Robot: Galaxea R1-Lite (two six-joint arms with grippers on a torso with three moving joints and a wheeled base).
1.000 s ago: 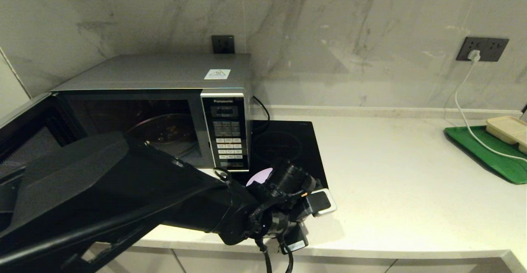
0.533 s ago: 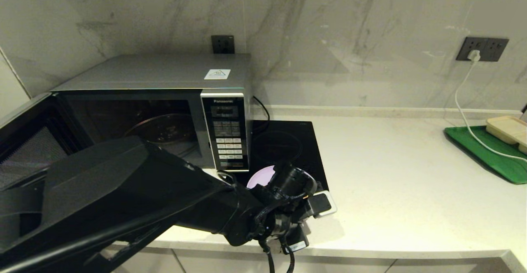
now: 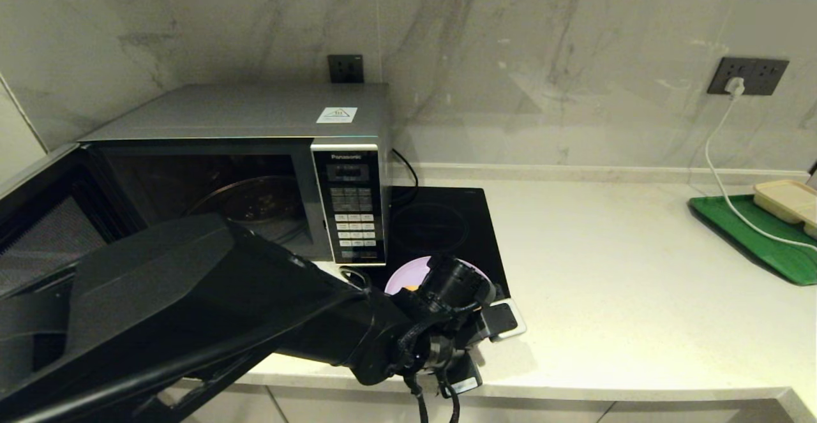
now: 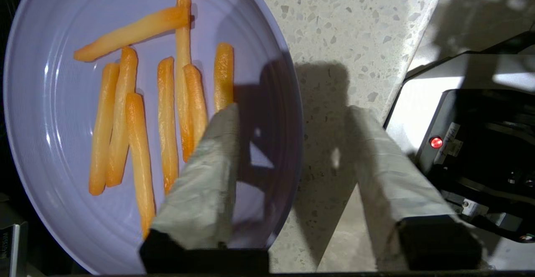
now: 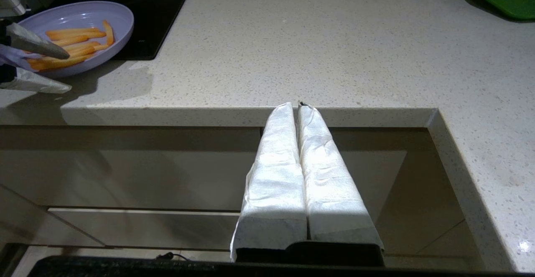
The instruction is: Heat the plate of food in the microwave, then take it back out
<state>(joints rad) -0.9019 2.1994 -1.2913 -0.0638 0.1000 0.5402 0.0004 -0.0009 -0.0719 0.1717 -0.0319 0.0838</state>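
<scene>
- Straddling the rim of the plate of food [image 4: 50, 101], the left claw [image 4: 292, 114] has its fingers apart: one finger [image 4: 205, 185] is over the plate's inner edge, the other [image 4: 384, 164] over the speckled counter [image 4: 334, 18] just outside it. Nothing is gripped.
- Orange-yellow fries [image 4: 138, 114] lie side by side on the lilac plate, with one laid across the top.
- Seen from the head camera, the plate [image 3: 408, 273] lies at the front of the black cooktop [image 3: 440, 225], partly over the counter edge of it, just beside the microwave [image 3: 255, 155].
- The microwave door [image 3: 38, 219] hangs open to the left; its glass turntable [image 3: 255, 203] is bare.
- The right claw [image 5: 299, 105] is pressed together, parked below the counter's front edge.
- A green tray [image 3: 759, 238] lies far right.
</scene>
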